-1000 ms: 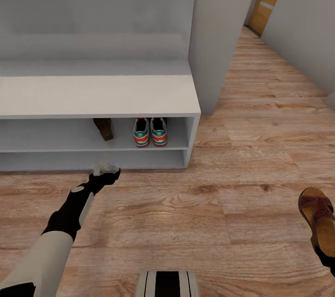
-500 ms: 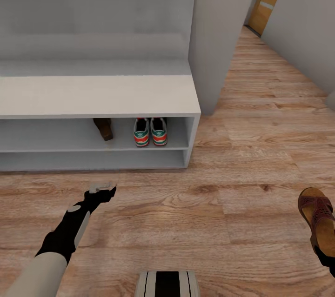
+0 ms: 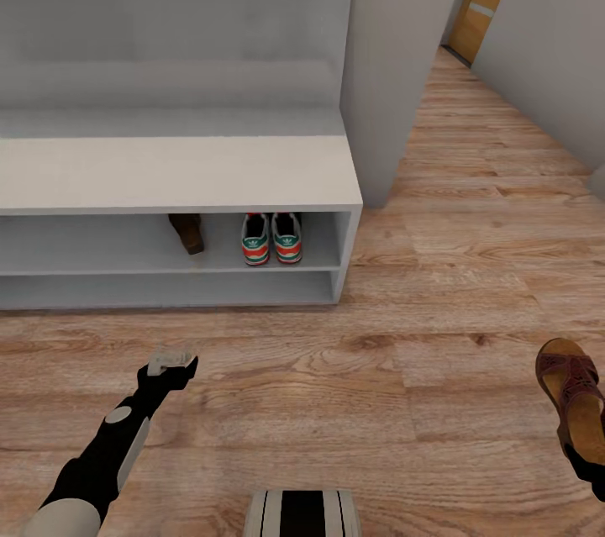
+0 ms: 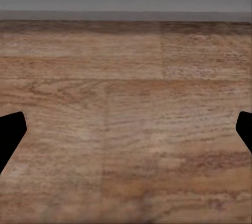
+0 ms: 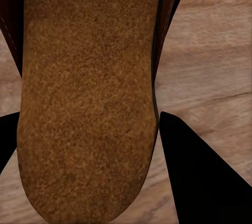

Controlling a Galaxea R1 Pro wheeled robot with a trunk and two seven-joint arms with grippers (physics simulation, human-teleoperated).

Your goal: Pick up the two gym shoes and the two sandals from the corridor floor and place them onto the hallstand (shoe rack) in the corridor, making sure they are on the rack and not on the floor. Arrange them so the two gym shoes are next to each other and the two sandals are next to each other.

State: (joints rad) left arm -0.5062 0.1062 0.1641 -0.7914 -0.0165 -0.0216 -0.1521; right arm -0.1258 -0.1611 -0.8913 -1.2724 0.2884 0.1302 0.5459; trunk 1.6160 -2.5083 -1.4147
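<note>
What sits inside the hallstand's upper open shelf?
Inside the hallstand, two gym shoes stand side by side, heels outward, with one dark sandal left of them. The top board hides the shelf's back.

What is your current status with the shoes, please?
Left gripper open, empty, over the floor. Right gripper shut on second sandal. Gym shoes and first sandal on hallstand. Path unobstructed.

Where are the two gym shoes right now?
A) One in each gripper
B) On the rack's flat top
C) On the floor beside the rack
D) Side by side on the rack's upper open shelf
D: the gym shoes stand next to each other on the upper open shelf of the rack, heels facing out, to the right of a sandal on the same shelf.
</note>
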